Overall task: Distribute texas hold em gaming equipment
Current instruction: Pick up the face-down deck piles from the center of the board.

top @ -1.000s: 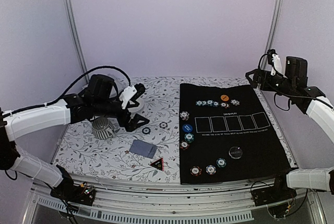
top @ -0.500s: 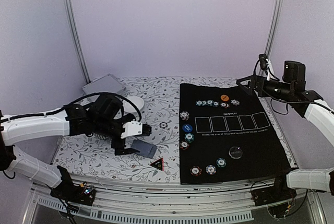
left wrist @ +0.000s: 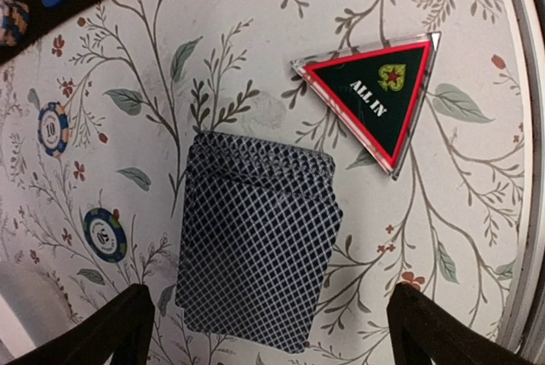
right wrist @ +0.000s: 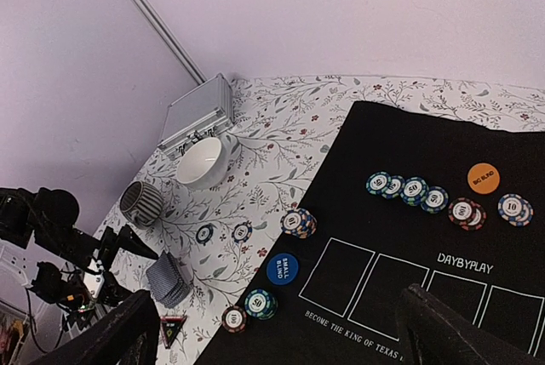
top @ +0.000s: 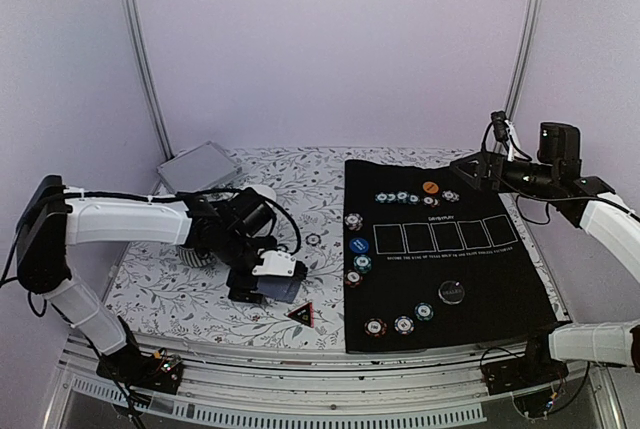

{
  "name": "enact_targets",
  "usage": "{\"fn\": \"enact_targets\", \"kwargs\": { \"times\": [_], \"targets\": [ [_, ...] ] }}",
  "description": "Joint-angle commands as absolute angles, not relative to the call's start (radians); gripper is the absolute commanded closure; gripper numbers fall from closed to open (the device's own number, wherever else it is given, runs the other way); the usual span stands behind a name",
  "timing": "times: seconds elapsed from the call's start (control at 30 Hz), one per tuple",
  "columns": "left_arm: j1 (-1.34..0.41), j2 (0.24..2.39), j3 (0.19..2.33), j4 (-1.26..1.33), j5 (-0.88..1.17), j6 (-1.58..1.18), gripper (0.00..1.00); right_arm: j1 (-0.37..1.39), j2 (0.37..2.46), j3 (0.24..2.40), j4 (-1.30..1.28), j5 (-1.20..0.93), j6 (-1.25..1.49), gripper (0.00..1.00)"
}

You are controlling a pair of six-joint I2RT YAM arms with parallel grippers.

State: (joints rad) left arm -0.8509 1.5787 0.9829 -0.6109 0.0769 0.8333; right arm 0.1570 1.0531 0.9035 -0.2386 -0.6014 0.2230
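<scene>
The playing cards (left wrist: 255,237) lie as a loosely squared, lattice-backed deck on the floral cloth; they show again as the deck (top: 280,287) and the deck (right wrist: 169,278). My left gripper (left wrist: 272,331) hovers right over it, open, one finger on either side and touching nothing; from above, the left gripper (top: 258,279) covers part of the deck. Two loose chips (left wrist: 105,234) lie beside the deck. On the black mat (top: 500,289) sit a row of chips (top: 410,197), an orange chip (top: 430,187), a blue button (top: 359,245) and a black disc (top: 452,291). My right gripper (top: 470,164) hangs open, high over the mat's far right.
A triangular "ALL IN" marker (left wrist: 375,101) lies just in front of the deck near the table's front edge. A silver case (top: 198,164), a white bowl (right wrist: 203,161) and a striped mug (right wrist: 140,203) stand at the back left. Three more chips (top: 403,324) sit at the mat's near edge.
My left arm swung from beside the bowl toward the front and now sits over the deck. The right gripper drifted slightly left. Both stayed open.
</scene>
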Motion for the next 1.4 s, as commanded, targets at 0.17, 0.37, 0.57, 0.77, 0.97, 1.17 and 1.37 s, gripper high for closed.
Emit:
{"fn": "enact_targets", "kwargs": {
  "times": [0.17,0.37,0.57,0.77,0.97,1.17,1.37],
  "targets": [
    [-0.828,1.742,1.073,-0.633,0.059,0.911,0.02,0.159,1.070,0.897,-0.235,-0.638,0.229,0.01],
    [-0.819,1.816,1.134,-0.661,0.093,0.925,0.02,0.158,1.068,0.895,-0.238,-0.635,0.230,0.01],
    [-0.819,1.859,1.152,-0.693,0.104,0.937,0.02,0.159,1.076,0.900,-0.239,-0.636,0.227,0.01],
    [-0.821,1.869,1.142,-0.708,0.110,0.937,0.09,0.158,1.084,0.901,-0.243,-0.633,0.227,0.01],
    [-0.830,1.885,1.133,-0.666,0.084,0.916,0.22,0.158,1.076,0.900,-0.245,-0.627,0.225,0.01],
    [-0.841,1.863,1.112,-0.629,0.070,0.872,0.35,0.158,1.085,0.906,-0.248,-0.639,0.229,0.01],
    [-0.844,1.816,1.088,-0.586,0.060,0.842,0.42,0.158,1.083,0.905,-0.253,-0.647,0.240,0.01]
  ]
}}
